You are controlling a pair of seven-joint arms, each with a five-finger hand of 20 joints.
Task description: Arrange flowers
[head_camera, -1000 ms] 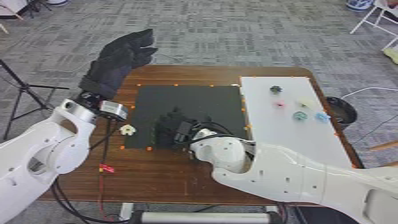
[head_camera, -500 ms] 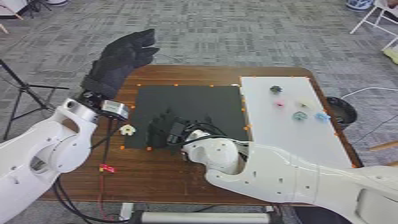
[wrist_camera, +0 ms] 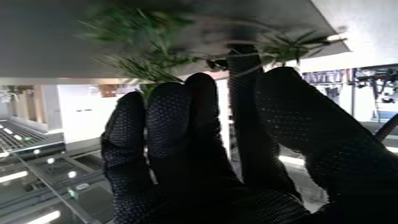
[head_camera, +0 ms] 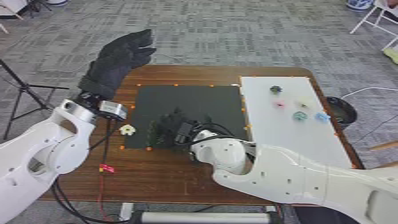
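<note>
Both sets of fingers are fairly straight: left hand (head_camera: 117,59), empty, at eleven o'clock; right hand (head_camera: 176,124) at eight, by green sprigs (wrist_camera: 153,64), hold unclear.

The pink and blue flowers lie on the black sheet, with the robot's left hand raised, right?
No: the head view shows the pink flower and blue flower on the white sheet, not the black sheet; the left hand is indeed raised.

Brown wooden table (head_camera: 182,177) with black mat (head_camera: 209,100), white sheet (head_camera: 266,117) beside it, orange markers (head_camera: 176,85).
</note>
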